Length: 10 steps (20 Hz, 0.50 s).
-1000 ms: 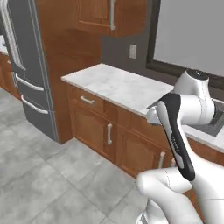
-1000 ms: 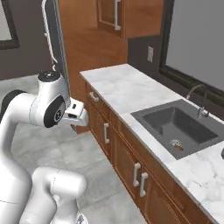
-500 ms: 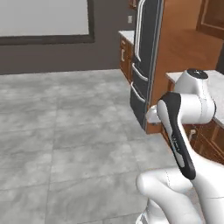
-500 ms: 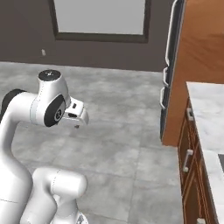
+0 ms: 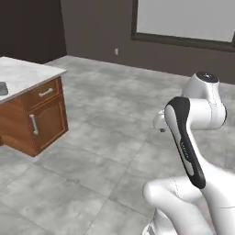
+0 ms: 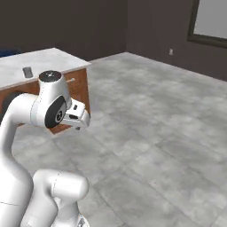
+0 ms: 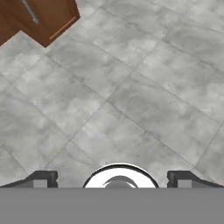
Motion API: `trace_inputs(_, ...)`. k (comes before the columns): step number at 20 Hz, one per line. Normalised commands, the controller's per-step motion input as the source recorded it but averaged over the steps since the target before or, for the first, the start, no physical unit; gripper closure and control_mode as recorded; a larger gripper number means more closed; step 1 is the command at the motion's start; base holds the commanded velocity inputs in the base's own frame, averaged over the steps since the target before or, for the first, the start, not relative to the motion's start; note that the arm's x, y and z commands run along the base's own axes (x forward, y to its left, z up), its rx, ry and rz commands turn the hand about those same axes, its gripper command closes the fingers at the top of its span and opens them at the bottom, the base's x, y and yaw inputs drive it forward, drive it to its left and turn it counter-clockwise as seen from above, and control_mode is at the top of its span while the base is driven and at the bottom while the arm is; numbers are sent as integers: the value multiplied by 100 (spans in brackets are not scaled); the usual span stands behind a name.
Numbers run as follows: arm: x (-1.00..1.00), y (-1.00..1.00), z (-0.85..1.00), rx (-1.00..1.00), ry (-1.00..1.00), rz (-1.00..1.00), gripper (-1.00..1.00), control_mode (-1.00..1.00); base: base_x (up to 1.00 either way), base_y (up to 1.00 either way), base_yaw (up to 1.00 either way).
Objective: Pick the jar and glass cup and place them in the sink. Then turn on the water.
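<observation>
Base has swung round: sink counter and fridge of earlier frames gone from view; I now face open tile floor [image 5: 105, 151] and island counter [image 5: 23, 75]. Small grey cylinder [image 6: 27, 72] on counter, likely glass cup; jar unconfirmed. Gripper [image 7: 112, 179] spread, empty, tucked over floor beside counter. Task at search stage.

We see a floor [image 5: 105, 124] of large grey stone-look tiles running to dark grey walls [image 5: 96, 23]. A pale framed window [image 5: 188, 20] sits in the far wall, with a small outlet [image 5: 116, 51] below it. At the left stands a brown wooden cabinet [image 5: 43, 117] with metal handles under a white marble counter [image 5: 23, 75].
</observation>
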Motion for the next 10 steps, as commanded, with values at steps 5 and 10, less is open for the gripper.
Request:
trace_inputs(5, 0, 0, 0, 0, 0, 0, -100, 100, 0, 7, 99)
trace_inputs(10, 0, 0, 0, 0, 0, 0, -100, 100, 0, 5, 97)
